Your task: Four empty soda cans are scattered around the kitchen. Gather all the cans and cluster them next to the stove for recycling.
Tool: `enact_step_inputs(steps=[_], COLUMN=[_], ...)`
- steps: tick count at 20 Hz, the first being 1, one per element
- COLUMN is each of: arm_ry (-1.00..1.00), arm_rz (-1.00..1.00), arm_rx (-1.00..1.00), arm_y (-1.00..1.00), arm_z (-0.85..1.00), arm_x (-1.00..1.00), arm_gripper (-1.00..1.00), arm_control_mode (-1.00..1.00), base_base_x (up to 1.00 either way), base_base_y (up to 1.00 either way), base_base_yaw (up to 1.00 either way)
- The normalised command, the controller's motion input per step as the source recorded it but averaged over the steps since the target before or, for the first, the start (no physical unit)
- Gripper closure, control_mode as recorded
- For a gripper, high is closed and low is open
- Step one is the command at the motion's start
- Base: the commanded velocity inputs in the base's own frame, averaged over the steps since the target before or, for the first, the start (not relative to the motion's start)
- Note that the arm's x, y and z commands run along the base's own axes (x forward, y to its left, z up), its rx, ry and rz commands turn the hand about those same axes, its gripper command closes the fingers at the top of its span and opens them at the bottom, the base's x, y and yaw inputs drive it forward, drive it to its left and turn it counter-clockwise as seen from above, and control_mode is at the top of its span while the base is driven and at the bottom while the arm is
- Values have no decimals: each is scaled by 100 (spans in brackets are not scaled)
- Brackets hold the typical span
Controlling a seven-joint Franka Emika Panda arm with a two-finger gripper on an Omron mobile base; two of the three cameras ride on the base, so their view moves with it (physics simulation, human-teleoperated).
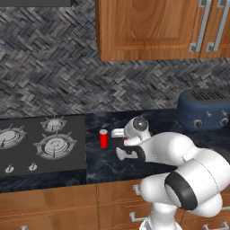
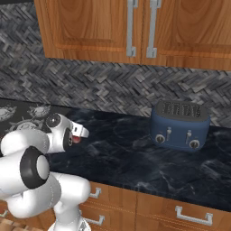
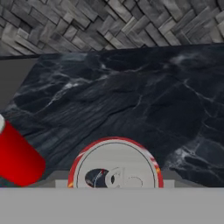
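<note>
Red aluminium, upright, parked on the black marbled stone counter (image 1: 148,119) just right of the flat black gas stove with silver burners (image 1: 42,143): small red soda can with a silvery top (image 1: 103,138); placed close to the stove's edge, evidently as the start of the recycling cluster; seen again low and tilted near the stove's grey corner in the hand view (image 3: 15,159).

Just right of that can, a little further from the stove, two-finger white gripper (image 1: 118,143) turned sideways and held low over the counter; judged to be clamped on a second red-rimmed soda can (image 3: 114,168), going by the round silvery lid sitting exactly where the fingertips belong; carried close to the first can, presumably for setting down beside it.

Hard to make out: fingertips themselves, cut off under the lid in the hand view; body of the held can, mostly masked by the hand, with no more than a red sliver at the gripper (image 2: 77,138) in the right base view; contact with the counter, impossible to tell.

Well right of the stove, against the backsplash: rounded dark-blue four-slot toaster (image 1: 204,110); no part in the task.

Two cans accounted for out of four.
</note>
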Motion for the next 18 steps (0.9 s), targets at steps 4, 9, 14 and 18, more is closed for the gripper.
enact_step_inputs(steps=[4,9,14,18], arm_ry=[0,9,8,0], arm_rz=[-4,0,0,0], arm_rx=[0,6,3,0], arm_y=[0,0,-1,0], arm_z=[-12,-4,-7,-16], arm_x=[21,12,14,12], arm_gripper=[100,100,100,100], arm_control_mode=[-100,-100,-100,-100], base_base_x=[0,0,0,0], base_base_y=[0,0,0,0], base_base_yaw=[0,0,0,0])
